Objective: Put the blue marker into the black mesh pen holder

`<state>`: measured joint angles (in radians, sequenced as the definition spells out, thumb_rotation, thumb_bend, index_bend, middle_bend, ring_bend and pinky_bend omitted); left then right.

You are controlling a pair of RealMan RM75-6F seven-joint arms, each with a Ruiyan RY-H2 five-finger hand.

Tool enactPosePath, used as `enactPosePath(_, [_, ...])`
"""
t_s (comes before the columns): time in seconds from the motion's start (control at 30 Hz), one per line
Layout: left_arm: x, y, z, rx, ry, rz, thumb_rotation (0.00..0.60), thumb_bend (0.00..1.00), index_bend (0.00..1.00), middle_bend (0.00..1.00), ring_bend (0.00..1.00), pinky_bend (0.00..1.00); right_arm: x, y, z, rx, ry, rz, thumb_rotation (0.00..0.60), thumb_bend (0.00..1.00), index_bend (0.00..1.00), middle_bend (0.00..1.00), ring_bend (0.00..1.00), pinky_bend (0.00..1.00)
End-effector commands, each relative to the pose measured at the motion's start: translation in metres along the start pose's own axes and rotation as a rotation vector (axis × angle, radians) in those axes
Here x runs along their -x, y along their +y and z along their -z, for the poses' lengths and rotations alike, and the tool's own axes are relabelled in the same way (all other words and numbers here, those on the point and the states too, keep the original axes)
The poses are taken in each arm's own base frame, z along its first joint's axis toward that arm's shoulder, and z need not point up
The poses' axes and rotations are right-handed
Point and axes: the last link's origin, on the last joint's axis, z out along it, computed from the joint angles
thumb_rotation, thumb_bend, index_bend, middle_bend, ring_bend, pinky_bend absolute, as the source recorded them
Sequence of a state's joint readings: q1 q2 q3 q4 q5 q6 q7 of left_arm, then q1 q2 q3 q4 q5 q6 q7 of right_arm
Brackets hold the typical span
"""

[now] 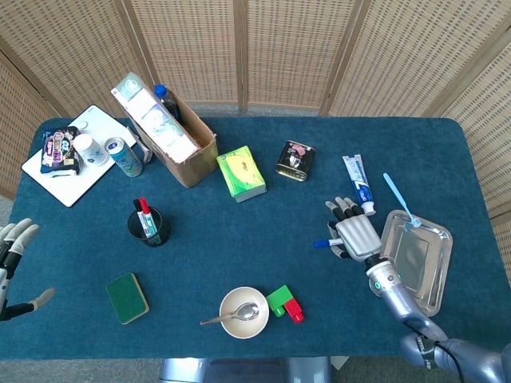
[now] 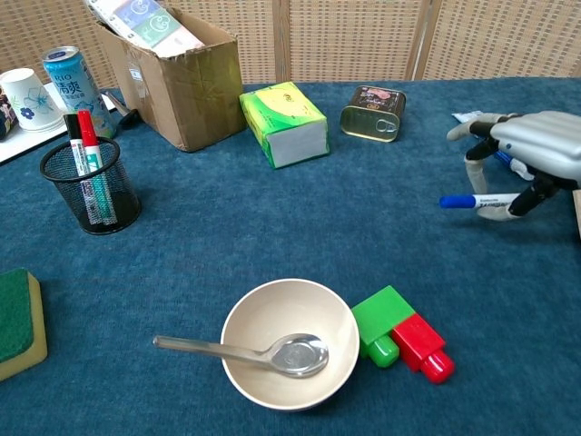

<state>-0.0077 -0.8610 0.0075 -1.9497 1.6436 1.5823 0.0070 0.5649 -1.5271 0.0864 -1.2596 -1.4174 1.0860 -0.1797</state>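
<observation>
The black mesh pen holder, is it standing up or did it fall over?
Standing upright. The black mesh pen holder rests on its base on the blue tablecloth, open end up, with red and black markers sticking out the top.

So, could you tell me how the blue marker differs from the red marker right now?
The blue marker lies roughly level, pinched in the right hand above the cloth; the red marker stands upright in the black mesh pen holder, untouched. Their caps differ: blue versus red. Both have white barrels.
</observation>
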Motion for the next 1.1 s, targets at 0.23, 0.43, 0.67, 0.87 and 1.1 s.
enactPosePath(0.23, [-0.001,-0.008,-0.005,-0.02,-0.009,0.009,0.6,0.1,0.0,0.0,0.0,0.0,-0.039,-0.008,0.017,-0.037,0.126,-0.118,0.6,0.46,0.59,0.15,0.02,0.14])
enactPosePath(0.43, [0.009,-0.031,-0.026,-0.058,-0.066,0.074,0.6,0.1,0.0,0.0,0.0,0.0,-0.061,-0.008,0.023,-0.052,0.182,-0.105,0.6,0.46,0.6,0.15,0.02,0.14])
enactPosePath(0.67, [0.024,-0.056,-0.051,-0.052,-0.182,0.174,0.6,0.1,0.0,0.0,0.0,0.0,-0.075,-0.001,0.023,-0.027,0.201,-0.112,0.6,0.47,0.59,0.15,0.02,0.14])
enactPosePath(0.87, [0.05,-0.072,-0.084,-0.045,-0.184,0.287,0.6,0.1,0.0,0.0,0.0,0.0,-0.078,0.006,0.024,0.001,0.202,-0.116,0.6,0.47,0.6,0.15,0.02,0.14])
enactPosePath(1.1, [0.085,-0.077,-0.117,-0.072,-0.232,0.346,0.6,0.1,0.0,0.0,0.0,0.0,-0.08,0.012,0.023,0.023,0.203,-0.115,0.6,0.47,0.6,0.15,0.02,0.14])
